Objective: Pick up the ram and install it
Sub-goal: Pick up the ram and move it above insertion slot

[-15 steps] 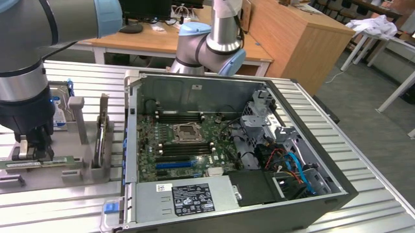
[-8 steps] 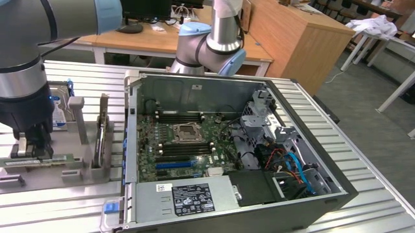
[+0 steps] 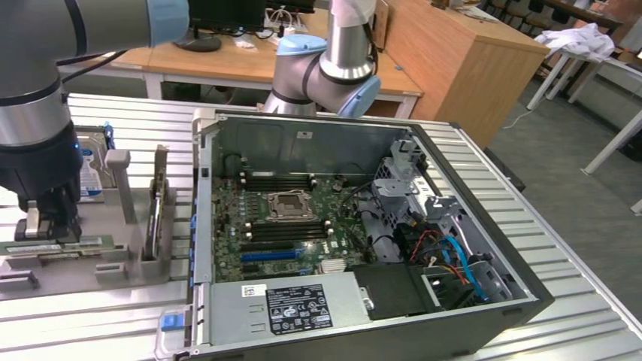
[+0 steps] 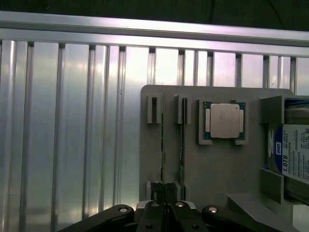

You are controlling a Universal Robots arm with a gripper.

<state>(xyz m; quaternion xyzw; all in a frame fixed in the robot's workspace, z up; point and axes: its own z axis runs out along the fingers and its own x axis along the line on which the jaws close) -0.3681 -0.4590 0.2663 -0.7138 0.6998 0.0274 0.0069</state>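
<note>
The ram (image 4: 163, 140) is a thin green stick held on edge above a grey holder (image 4: 217, 169), and it is lifted out of its slots. My gripper (image 4: 164, 207) is shut on its middle, one finger on each side. In the exterior view my gripper (image 3: 50, 226) reaches down onto the ram (image 3: 62, 244) at that view's left, beside the open computer case (image 3: 351, 218). A second stick (image 4: 182, 140) stands parallel, just beside the held one. The motherboard's dark memory slots (image 3: 283, 181) lie inside the case.
The holder also carries a square silver processor chip (image 4: 223, 121) and a hard drive (image 4: 295, 154). An upright card (image 3: 158, 214) stands between holder and case. A second robot arm (image 3: 326, 68) rises behind the case. Ribbed metal tabletop (image 4: 72, 135) surrounds the holder.
</note>
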